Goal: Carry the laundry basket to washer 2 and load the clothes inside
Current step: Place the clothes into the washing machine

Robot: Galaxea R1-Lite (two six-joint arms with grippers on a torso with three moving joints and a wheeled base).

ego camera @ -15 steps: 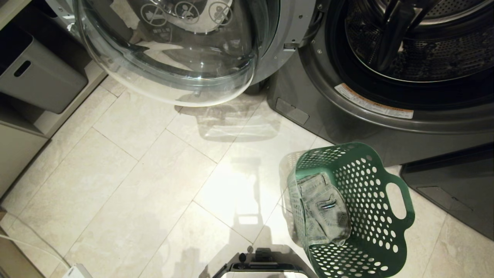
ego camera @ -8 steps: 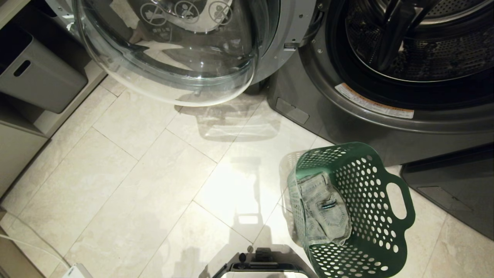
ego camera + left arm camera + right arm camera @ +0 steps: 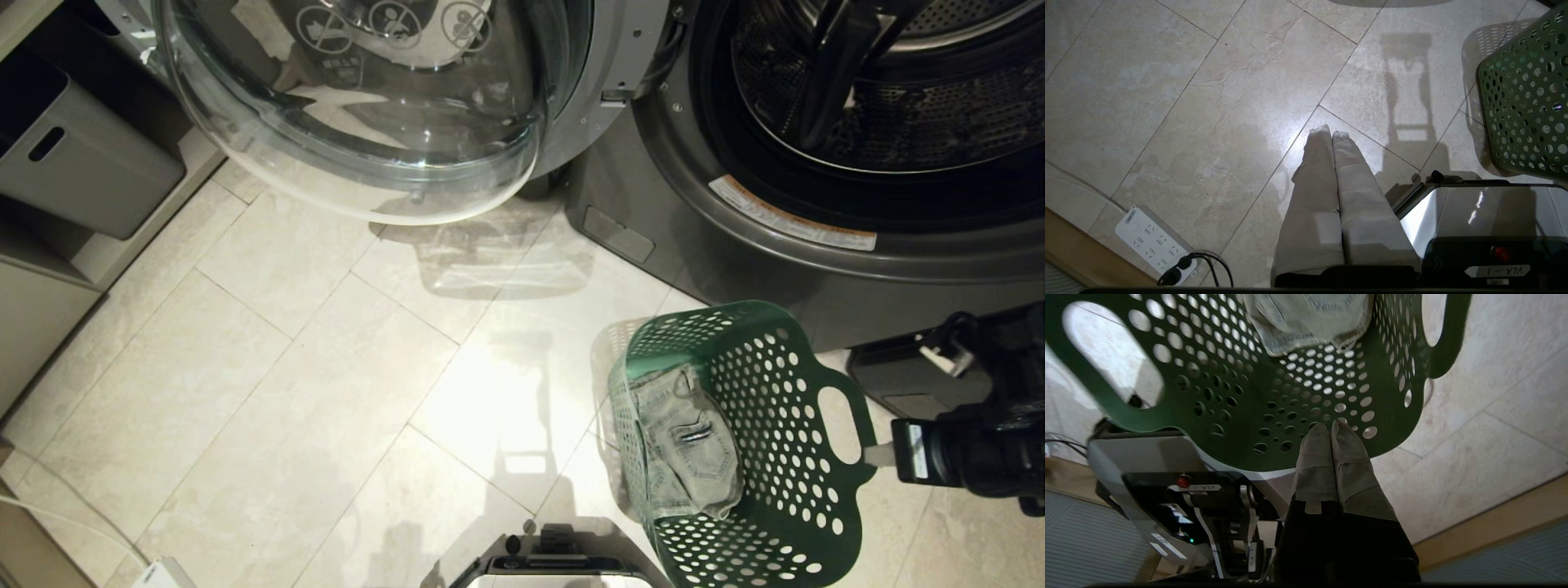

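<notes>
1. Nearest of all, the robot's base (image 3: pixel 563 563) is showing at the bottom edge of the head view, standing on the pale tiled floor (image 3: pixel 310 392).
2. The left gripper (image 3: pixel 1331 132) is hanging low over the floor tiles beside the base, its fingers (image 3: pixel 1314 163) pressed together and gripping nothing; a white power strip (image 3: pixel 1152 240) is lying on the floor to its left.
3. The laundry basket (image 3: pixel 784 490) is sitting on the floor to the near right, just beside the base, with the clothes (image 3: pixel 682 445), a folded pale denim piece, lying inside against its left wall.
4. The right gripper (image 3: pixel 875 455) is reaching in from the right edge, its closed, empty fingers (image 3: pixel 1347 449) pointing at the basket's right handle, close to it; contact cannot be told.
5. Beyond the basket, washer 2 (image 3: pixel 735 237) is standing with its drum opening exposed and its glass door (image 3: pixel 359 106) swung open to the left.
6. A grey storage bin (image 3: pixel 82 167) is sitting on a shelf at far left.
</notes>
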